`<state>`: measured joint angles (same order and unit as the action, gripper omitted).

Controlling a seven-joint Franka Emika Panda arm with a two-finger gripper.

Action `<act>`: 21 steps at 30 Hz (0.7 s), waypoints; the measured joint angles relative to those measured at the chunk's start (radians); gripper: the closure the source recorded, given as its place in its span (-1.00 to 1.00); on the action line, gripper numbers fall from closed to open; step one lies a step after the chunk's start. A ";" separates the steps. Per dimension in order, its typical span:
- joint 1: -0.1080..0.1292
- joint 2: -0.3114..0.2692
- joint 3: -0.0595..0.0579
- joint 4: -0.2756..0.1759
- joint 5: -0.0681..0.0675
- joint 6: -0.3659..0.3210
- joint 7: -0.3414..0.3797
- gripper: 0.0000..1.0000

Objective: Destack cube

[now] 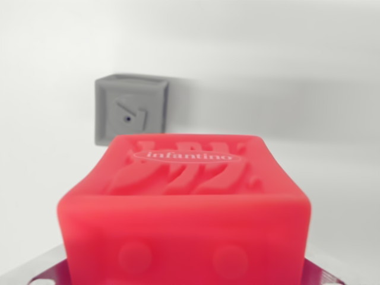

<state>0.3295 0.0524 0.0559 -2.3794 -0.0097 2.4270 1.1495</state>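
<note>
- Red soft-looking cube [184, 208] fills the lower centre of the frame, very close to the lens, front face blurred.
- Its top face carries raised wavy relief and an oval badge with the word "infantino" in white, near the far edge of the top.
- Front face shows two faint round bumps low down, one left of centre, one right of centre.
- Grey cube [130, 110] sits in the upper left of the frame, behind the red one and well apart from it, resting on the white surface [309, 107].
- Grey cube's facing side has a recessed square panel with a small angular raised shape and a dark dot in it.
- The red cube is not on top of the grey cube in this view; the two stand separate, the red one nearer.
- At the bottom edge, left and right of the red cube, thin slivers of a dark magenta part [41, 278] with small holes stick out from under or behind the cube; these are the gripper's finger tips.
- Gripper: finger tips visible at the bottom edge, clamped on the red cube.
- Background is plain white, soft shadow band across the upper right.
</note>
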 joint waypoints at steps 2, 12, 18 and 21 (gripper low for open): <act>-0.004 -0.002 -0.003 -0.006 0.000 0.004 -0.015 1.00; -0.026 -0.013 -0.018 -0.030 0.002 0.017 -0.087 1.00; -0.039 -0.019 -0.027 -0.043 0.003 0.025 -0.130 1.00; -0.044 -0.022 -0.032 -0.050 0.003 0.028 -0.149 1.00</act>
<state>0.2857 0.0305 0.0236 -2.4292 -0.0066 2.4549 1.0007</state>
